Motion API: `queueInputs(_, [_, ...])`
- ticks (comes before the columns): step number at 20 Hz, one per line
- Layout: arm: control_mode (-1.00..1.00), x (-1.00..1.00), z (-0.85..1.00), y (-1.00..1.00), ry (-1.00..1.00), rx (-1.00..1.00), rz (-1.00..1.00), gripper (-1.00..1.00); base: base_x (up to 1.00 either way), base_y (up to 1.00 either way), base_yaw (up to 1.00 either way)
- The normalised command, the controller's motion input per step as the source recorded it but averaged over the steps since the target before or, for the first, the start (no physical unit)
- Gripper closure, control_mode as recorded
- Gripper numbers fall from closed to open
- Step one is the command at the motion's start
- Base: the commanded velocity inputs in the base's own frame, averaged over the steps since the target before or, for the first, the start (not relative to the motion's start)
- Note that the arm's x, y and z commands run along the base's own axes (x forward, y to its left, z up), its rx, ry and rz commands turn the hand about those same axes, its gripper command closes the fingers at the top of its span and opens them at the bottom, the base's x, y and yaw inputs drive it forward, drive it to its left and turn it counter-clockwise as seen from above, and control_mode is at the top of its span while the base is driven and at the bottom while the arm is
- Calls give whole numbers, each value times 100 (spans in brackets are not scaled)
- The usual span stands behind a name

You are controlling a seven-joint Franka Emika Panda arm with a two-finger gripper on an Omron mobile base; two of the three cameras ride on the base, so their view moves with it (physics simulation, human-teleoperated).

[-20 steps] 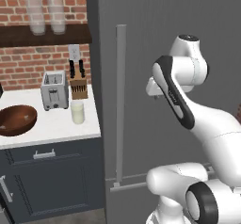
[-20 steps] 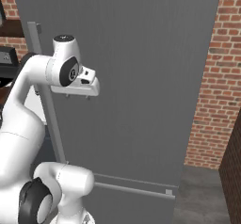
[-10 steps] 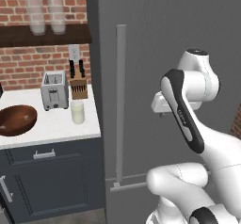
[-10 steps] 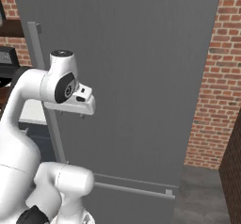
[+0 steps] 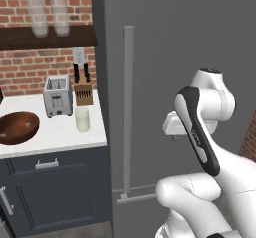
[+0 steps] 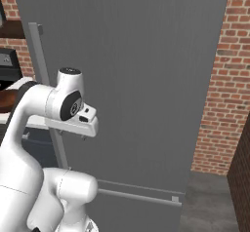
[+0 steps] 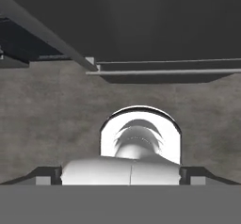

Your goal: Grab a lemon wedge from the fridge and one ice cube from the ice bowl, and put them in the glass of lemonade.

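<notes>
The tall dark grey fridge (image 5: 175, 57) stands shut, its long pale handle (image 5: 127, 112) upright at the door's left edge; the lemon wedge is hidden behind the door. On the white counter to the left sit the brown wooden ice bowl (image 5: 17, 127) and the glass of lemonade (image 5: 82, 119). I cannot make out an ice cube in the bowl. My gripper (image 5: 173, 136) hangs in front of the fridge door, right of the handle and clear of it, pointing down. In the hand view its fingertips (image 7: 45, 174) stand wide apart, open and holding nothing.
A toaster (image 5: 57, 96) and a knife block (image 5: 83, 89) stand at the counter's back, with frosted jars (image 5: 49, 16) on the shelf above. A dark base cabinet (image 5: 55, 192) sits under the counter. A horizontal bar handle (image 6: 136, 195) runs low across the fridge. Brick wall (image 6: 229, 80) lies to the right.
The hand has sunk lower in front of the fridge door and the arm has folded back toward the base. The fridge stays shut and the gripper stays open.
</notes>
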Motion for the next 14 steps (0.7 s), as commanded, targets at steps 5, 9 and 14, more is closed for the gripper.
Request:
queueInputs(5, [-100,19,-1,14,1,0,-10,-100,0,0,0])
queueInputs(9, [100,0,0,15,0,0,-4,-100,0,9,-1])
queueInputs(14, [100,0,0,0,0,0,0,-100,-12,92,-1])
